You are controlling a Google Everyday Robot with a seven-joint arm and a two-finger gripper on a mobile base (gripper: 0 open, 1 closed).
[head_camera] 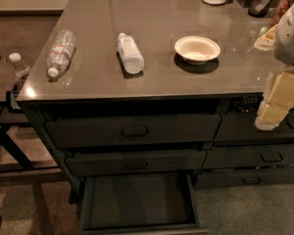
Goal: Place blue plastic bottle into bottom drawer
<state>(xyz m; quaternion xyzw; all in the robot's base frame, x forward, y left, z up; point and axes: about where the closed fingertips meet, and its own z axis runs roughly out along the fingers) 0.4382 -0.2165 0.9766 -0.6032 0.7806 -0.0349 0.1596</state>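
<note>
Below the front edge of the glossy grey counter (161, 13), the lowest dark grey-green drawer (137, 199) stands pulled out, seemingly ready for the bottle. Off the front right corner hangs the cream gripper (274, 106); it is open. Further back, left of centre, the small pale bluish plastic bottle (130, 54) lies on its side, untouched, between a clear crinkled water bottle (60, 53) and a shallow white bowl (197, 49).

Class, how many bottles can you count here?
3: on the counter, the clear crinkled bottle lies left and the blue plastic bottle centre; a small bottle stands beyond its left edge. The end effector hangs at right and may hide others.
</note>
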